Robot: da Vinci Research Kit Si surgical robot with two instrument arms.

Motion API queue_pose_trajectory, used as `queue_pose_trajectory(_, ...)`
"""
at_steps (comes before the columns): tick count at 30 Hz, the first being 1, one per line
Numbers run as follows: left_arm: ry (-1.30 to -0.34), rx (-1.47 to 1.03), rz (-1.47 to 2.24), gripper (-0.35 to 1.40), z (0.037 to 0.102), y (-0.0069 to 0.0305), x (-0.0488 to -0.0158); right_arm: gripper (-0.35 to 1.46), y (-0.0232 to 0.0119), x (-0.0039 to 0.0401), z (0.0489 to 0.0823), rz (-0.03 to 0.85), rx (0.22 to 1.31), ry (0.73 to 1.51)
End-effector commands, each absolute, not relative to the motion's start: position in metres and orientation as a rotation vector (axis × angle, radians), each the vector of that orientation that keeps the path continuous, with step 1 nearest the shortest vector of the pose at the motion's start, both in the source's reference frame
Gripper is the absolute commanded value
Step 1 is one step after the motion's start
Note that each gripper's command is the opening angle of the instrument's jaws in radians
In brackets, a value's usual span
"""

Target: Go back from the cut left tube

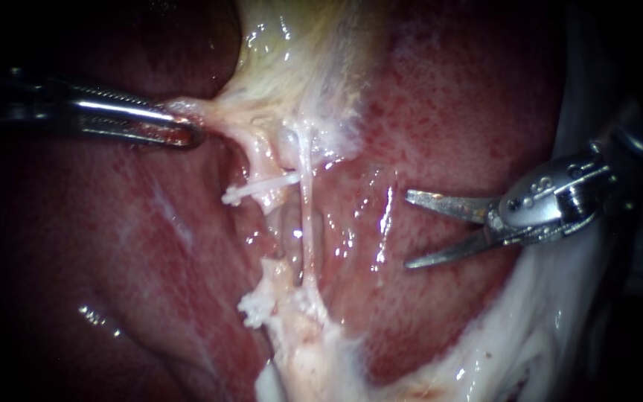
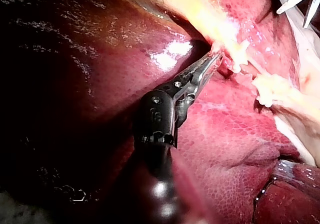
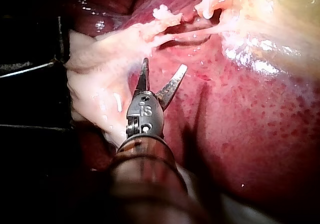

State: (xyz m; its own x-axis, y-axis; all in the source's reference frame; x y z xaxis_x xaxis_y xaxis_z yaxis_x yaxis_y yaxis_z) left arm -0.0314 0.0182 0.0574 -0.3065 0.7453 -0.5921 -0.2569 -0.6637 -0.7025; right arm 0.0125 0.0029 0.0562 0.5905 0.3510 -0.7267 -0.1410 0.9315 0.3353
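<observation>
Okay, my silver right pincer (image 1: 411, 229) is spread; pale cut left tube (image 1: 268, 199) ahead: soft, slippery, tearable. My dark left pincer (image 1: 187, 135) pinches whitish stringy tissue (image 1: 225, 115) beside it, a safer hold.

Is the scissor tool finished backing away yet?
Almost. Done: the left tube is cut, its ends apart. In hand: the right tool, jaws open, sits clear of it over the liver. Left: perhaps a little more backing off; the left tool grips tissue.
</observation>
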Motion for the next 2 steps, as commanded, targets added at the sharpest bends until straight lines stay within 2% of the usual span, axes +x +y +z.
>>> queue_pose_trajectory(1,-0.653,-1.285,2.015,-0.35,0.0574,0.0183,-0.0313,1.45,0.0029,0.0125,0.0562,0.289,0.256,0.898)
queue_pose_trajectory(2,-0.654,-1.285,2.015,-0.35,0.0573,0.0183,-0.0312,1.45,0.0029,0.0126,0.0562,0.288,0.259,0.899)
